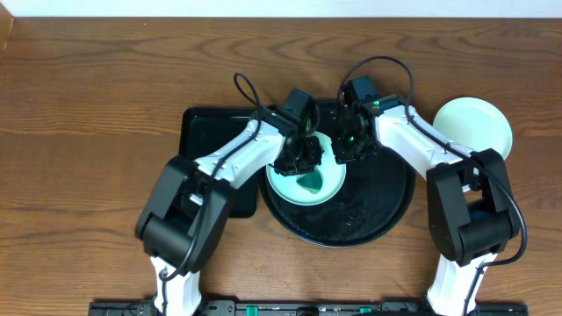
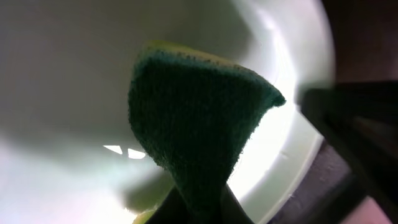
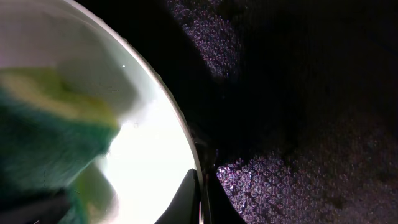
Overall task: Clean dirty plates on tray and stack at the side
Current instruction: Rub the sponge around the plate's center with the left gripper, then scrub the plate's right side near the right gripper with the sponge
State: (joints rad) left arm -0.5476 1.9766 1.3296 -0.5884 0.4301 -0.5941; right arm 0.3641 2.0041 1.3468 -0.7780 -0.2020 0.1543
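Observation:
A pale mint plate [image 1: 288, 188] lies on the left part of the round black tray [image 1: 378, 206]. My left gripper [image 1: 302, 164] is shut on a green sponge [image 1: 310, 182], which presses on the plate's middle. In the left wrist view the dark green sponge [image 2: 199, 118] sticks out from between the fingers over the plate [image 2: 56, 68]. My right gripper [image 1: 345, 151] is shut on that plate's right rim. The right wrist view shows its fingertips [image 3: 189, 199] pinching the rim of the plate [image 3: 149, 155] above the tray [image 3: 298, 137], with the sponge [image 3: 43, 143] at the left.
A second pale plate [image 1: 474, 127] sits on the wooden table to the right of the tray. A rectangular black tray [image 1: 211, 136] lies at the left, partly under my left arm. Both arms cross over the round tray's back half.

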